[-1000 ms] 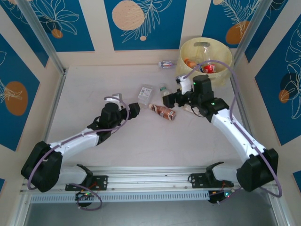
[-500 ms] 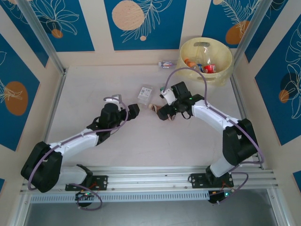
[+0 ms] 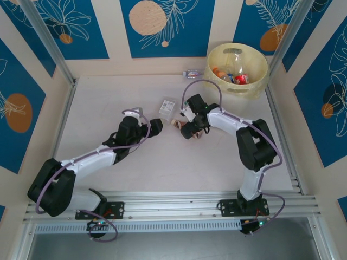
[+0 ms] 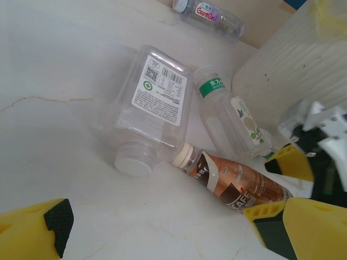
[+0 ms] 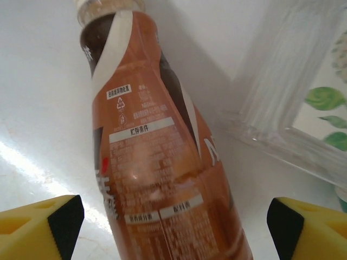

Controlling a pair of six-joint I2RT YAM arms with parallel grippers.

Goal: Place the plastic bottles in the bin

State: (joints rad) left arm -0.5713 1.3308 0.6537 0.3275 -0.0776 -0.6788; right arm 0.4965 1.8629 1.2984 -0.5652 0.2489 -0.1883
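Bin (image 3: 245, 90) is sitting far right, holding bottles (image 3: 242, 78); right gripper (image 5: 173, 216) is straddling the brown bottle (image 5: 157, 162) on the table (image 3: 108, 103), jaws spread, not touching; left gripper (image 4: 162, 230) is hanging open. Probably light, slippery, squashy: best gripping mid-body

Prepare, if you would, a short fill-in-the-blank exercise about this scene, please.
1. The right pincer straddles a ____ coffee bottle lying on the table.
2. The left pincer hovers with its jaws ____.
3. The bin at the far right is pale ____.

Missing words: brown; open; yellow.
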